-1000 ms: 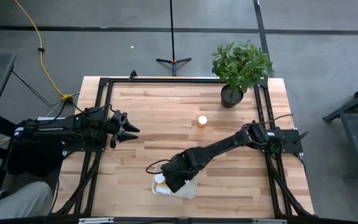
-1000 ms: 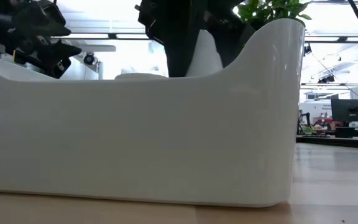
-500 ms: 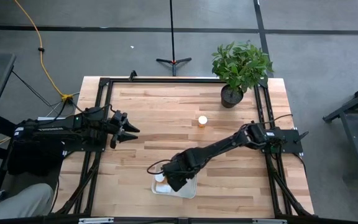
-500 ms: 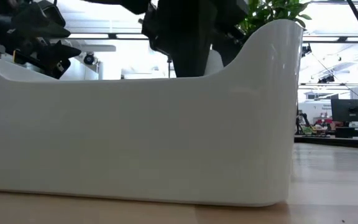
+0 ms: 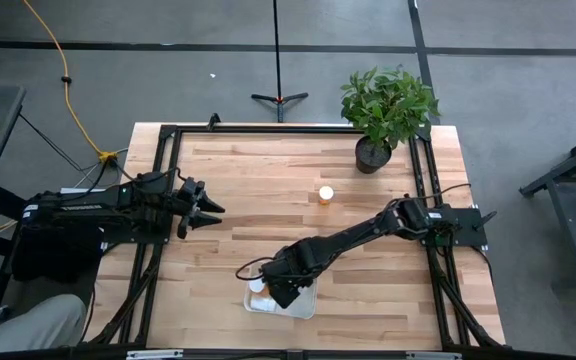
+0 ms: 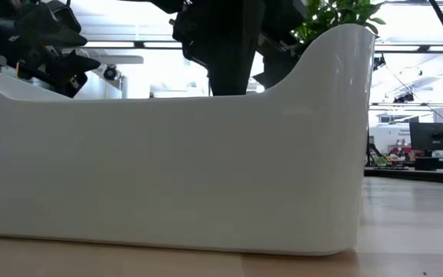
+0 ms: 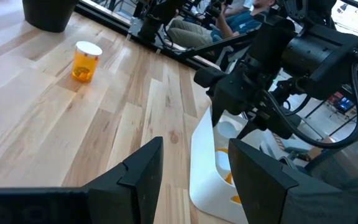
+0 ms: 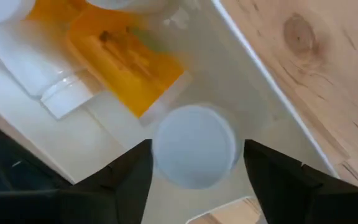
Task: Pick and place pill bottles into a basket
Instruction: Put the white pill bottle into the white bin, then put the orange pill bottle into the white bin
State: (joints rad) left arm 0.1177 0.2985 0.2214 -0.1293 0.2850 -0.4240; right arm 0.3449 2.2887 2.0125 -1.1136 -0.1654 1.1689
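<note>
The white basket (image 5: 306, 308) stands near the table's front edge and fills the low view (image 6: 168, 169). My right gripper (image 5: 276, 290) is over it, open. Its fingers stand on either side of an upright pill bottle's white cap (image 8: 194, 154) inside the basket. Other pill bottles (image 8: 126, 62) lie on their sides on the basket floor. One more pill bottle (image 5: 326, 194) stands upright on the table mid-far; it also shows in the left wrist view (image 7: 87, 61). My left gripper (image 5: 213, 208) waits open at the table's left.
A potted plant in a black pot (image 5: 371, 153) stands at the far right corner. The black frame rails run along the table's left, right and far edges. Bare wood lies between the basket and the standing bottle.
My right gripper was already low over the basket with a white-capped bottle. The cap showed above the basket rim between the fingers and has now dropped out of sight behind the rim. The fingers have spread a little and let go.
</note>
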